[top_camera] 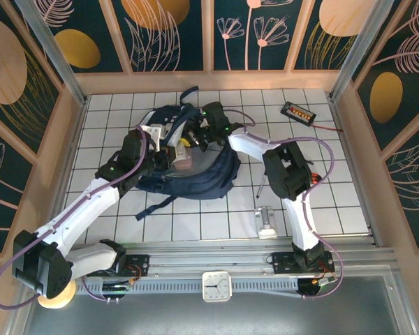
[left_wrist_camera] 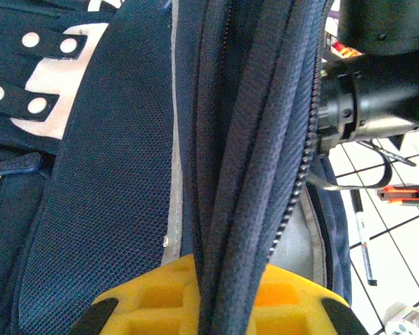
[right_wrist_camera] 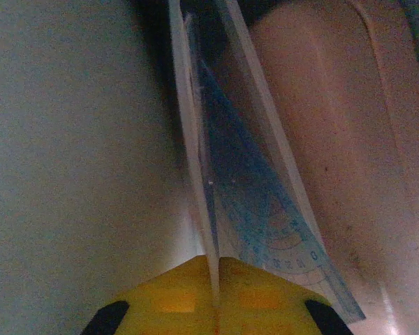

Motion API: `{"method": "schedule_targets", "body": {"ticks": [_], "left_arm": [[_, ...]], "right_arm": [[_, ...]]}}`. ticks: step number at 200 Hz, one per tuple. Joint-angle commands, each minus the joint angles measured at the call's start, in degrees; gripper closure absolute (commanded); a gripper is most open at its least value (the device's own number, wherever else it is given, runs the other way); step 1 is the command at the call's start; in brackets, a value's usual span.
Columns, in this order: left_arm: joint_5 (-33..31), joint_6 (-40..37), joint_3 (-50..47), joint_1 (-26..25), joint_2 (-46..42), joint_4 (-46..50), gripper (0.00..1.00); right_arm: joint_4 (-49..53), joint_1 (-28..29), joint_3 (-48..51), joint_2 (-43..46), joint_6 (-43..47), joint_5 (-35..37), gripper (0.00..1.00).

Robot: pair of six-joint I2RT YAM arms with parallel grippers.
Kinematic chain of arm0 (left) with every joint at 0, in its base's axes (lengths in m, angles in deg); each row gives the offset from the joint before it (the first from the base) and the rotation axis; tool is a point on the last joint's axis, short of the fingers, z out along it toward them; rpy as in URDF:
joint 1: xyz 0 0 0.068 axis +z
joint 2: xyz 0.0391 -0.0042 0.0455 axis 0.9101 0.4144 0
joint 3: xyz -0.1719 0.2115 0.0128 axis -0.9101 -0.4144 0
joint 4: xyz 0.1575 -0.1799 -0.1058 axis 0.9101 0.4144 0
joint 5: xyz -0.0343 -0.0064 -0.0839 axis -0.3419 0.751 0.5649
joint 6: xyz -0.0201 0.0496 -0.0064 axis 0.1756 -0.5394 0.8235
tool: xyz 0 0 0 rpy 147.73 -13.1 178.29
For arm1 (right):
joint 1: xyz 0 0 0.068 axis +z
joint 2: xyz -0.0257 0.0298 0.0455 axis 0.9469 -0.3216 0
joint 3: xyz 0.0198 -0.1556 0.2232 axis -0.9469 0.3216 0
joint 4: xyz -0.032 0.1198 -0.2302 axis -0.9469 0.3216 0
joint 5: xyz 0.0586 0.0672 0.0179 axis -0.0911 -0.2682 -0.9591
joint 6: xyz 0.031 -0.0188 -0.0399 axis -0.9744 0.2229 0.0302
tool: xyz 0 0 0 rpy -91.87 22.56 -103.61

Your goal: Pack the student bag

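The student bag [top_camera: 216, 173], a navy backpack with a white patch, lies in the middle of the tiled table. My left gripper [left_wrist_camera: 227, 279] is shut on a bunched fold of its zip edge [left_wrist_camera: 265, 139], holding the mouth of the bag up. My right gripper [right_wrist_camera: 216, 262] is inside the bag, its yellow fingers pinched on the thin edge of a clear plastic set square [right_wrist_camera: 258, 209] with blue protractor markings. In the top view the right gripper [top_camera: 195, 137] sits in the bag's opening, close beside the left gripper [top_camera: 169, 150].
A black and orange flat item [top_camera: 297, 112] lies at the back right. A thin pen [top_camera: 263, 183] and a small metal piece [top_camera: 267, 222] lie right of the bag. An orange-black cutter [left_wrist_camera: 405, 194] lies by the right arm. Wooden walls close in the table.
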Motion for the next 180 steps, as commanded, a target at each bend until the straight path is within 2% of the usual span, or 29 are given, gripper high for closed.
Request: {"method": "schedule_targets", "body": {"ticks": [1,10,20,57,85,123,130,142,161,180], "left_arm": [[2.1,-1.8,-0.3,-0.3,-1.9,-7.7,1.00],[1.9,-2.0,-0.7,-0.2,-1.9,-7.8,1.00],[1.8,-2.2,-0.9,-0.2,-1.7,-7.8,1.00],[1.1,-2.4,-1.9,-0.2,-1.8,-7.6,1.00],[0.4,-2.2,-3.1,-0.2,-2.7,-7.3,1.00],[0.9,-0.4,-4.7,-0.2,-3.2,-7.7,1.00],[1.2,0.0,-4.7,-0.3,-3.2,-7.7,0.96],[1.5,1.0,-4.8,-0.2,-3.5,-7.6,0.95],[2.3,3.5,-4.8,-0.2,-4.5,-6.2,0.76],[2.1,8.4,-4.5,-0.2,-6.7,-1.2,0.44]], "right_arm": [[-0.9,1.5,-2.0,-0.6,-1.2,-0.4,0.70],[0.3,1.6,-1.4,0.3,0.0,-0.4,0.57],[2.0,1.8,-0.1,2.1,1.8,0.3,0.51],[10.8,1.6,2.7,10.4,10.9,4.2,0.37],[16.0,1.5,5.4,16.4,14.9,5.7,0.33],[20.4,0.5,12.6,26.4,17.6,8.7,0.32],[21.3,0.1,13.9,28.4,18.2,9.6,0.32],[22.5,-0.4,16.1,31.5,19.4,11.2,0.32],[23.5,-1.2,20.0,34.7,21.0,12.0,0.31],[22.8,-1.4,23.2,37.4,21.6,12.4,0.31]]}}
